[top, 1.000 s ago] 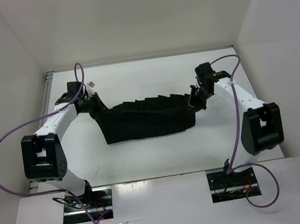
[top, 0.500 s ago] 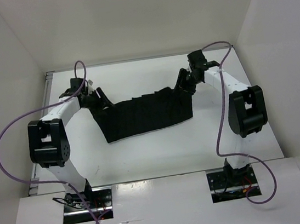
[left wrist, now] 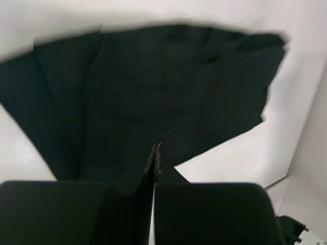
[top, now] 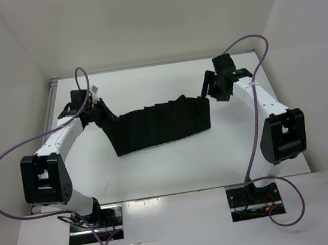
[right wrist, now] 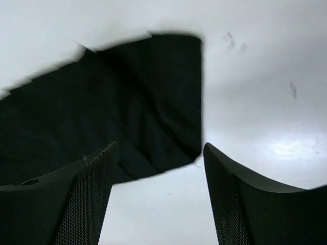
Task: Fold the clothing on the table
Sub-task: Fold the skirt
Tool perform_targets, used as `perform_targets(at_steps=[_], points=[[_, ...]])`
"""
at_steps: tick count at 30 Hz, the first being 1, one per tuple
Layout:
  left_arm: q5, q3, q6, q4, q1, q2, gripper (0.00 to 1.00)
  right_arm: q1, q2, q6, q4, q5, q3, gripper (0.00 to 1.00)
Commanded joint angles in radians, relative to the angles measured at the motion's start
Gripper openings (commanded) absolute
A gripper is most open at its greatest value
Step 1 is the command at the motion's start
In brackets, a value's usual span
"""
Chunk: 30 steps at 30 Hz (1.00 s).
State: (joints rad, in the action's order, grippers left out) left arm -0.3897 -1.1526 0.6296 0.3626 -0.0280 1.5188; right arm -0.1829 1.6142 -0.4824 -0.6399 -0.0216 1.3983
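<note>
Surface (top: 158,171): white, glossy. Clothing (top: 161,126) lies spread across its middle, pleats along the far edge. Left end effector (top: 98,111) is at the clothing's left far corner, shut above the fabric, holding nothing. Right end effector (top: 213,89) is just off the clothing's right far corner, jaws wide, holding nothing. I'd pinch both corners first, then lift both ends evenly.
</note>
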Motion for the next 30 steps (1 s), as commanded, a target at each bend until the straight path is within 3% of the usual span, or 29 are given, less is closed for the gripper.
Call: perform_targets(at_steps=[1, 8, 15, 20, 30], points=[[-0.02, 0.097, -0.01, 0.006, -0.003, 0.011, 0.0, 0.014, 0.039, 0.085, -0.078, -0.052, -0.061, 0.73], [0.135, 0.106, -0.03, -0.004, -0.044, 0.089, 0.0, 0.045, 0.235, 0.143, -0.064, 0.031, -0.027, 0.75], [0.158, 0.109, -0.039, -0.014, -0.053, 0.19, 0.0, 0.085, 0.361, 0.177, -0.004, 0.216, -0.016, 0.77], [0.158, 0.12, -0.03, -0.024, -0.073, 0.221, 0.0, 0.103, 0.397, 0.202, 0.043, 0.354, -0.016, 0.82], [0.167, 0.129, -0.021, -0.033, -0.073, 0.239, 0.0, 0.151, 0.435, 0.232, 0.109, 0.62, -0.038, 0.82]])
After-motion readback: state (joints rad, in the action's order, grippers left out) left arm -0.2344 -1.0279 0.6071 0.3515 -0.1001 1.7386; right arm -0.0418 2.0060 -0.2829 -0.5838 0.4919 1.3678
